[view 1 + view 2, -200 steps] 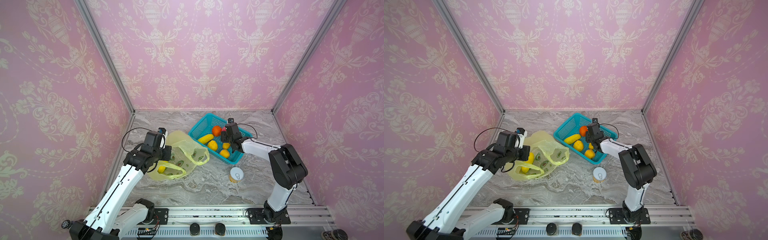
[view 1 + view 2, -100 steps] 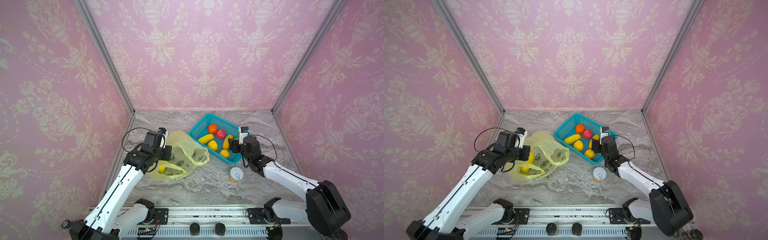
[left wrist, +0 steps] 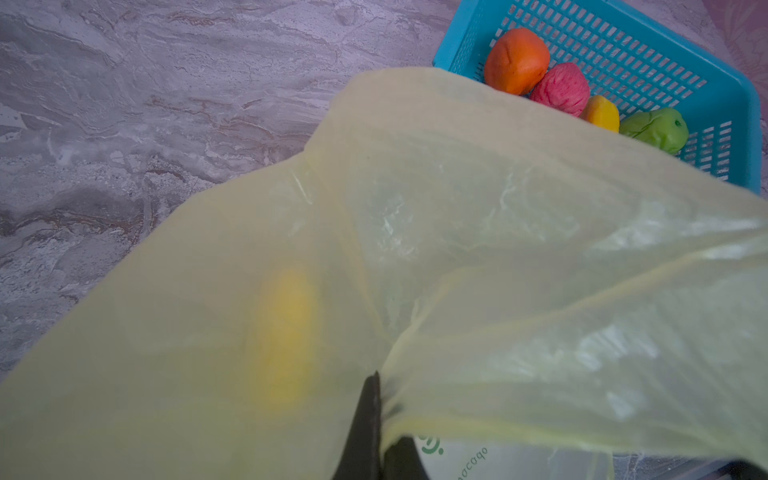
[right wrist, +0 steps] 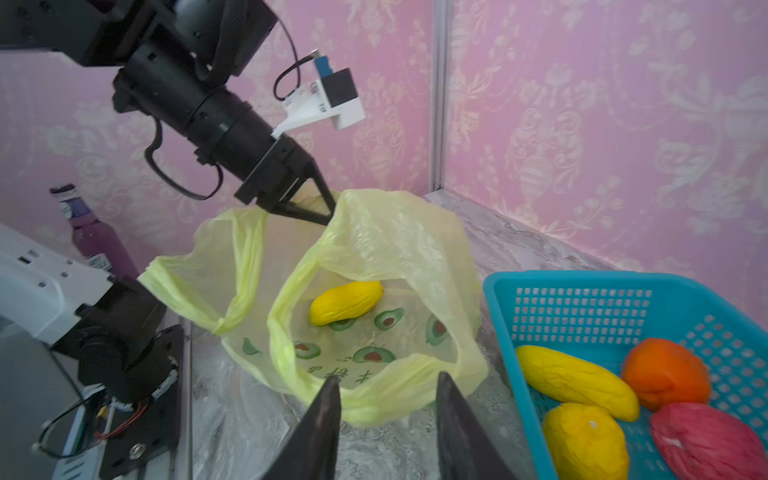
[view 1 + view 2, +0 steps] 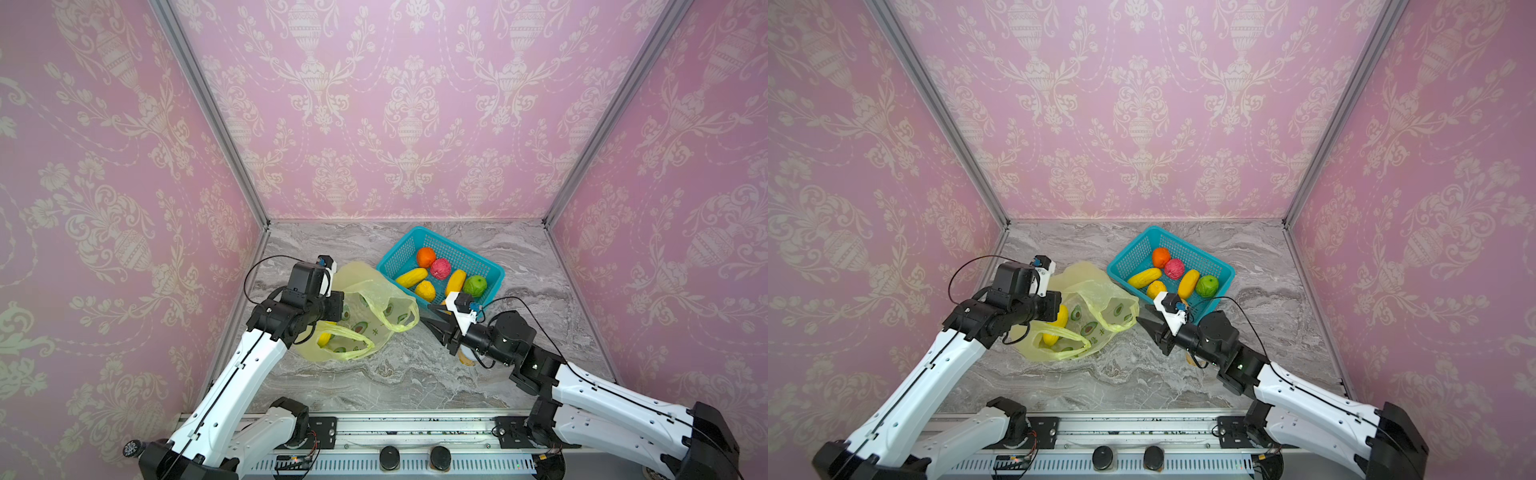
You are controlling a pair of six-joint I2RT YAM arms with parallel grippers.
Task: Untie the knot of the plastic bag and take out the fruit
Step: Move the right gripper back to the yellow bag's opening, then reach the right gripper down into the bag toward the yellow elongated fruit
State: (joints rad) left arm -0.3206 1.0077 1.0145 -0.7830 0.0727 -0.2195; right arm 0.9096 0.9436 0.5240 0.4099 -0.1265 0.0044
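The left gripper is clamped shut on the top edge of the plastic bag, whose mouth is held up and open. The right gripper is seen with jaws parted and empty, just beside the bag's near rim. One yellow fruit is seen inside the bag; the other fruit is gathered in the basket alongside.

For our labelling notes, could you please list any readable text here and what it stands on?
"ocado", mirrored and cut off, on the plastic bag, left wrist view.
Green characters lower on the bag, right wrist view: too distorted to read.
Label on the purple bottle: too blurred to read.
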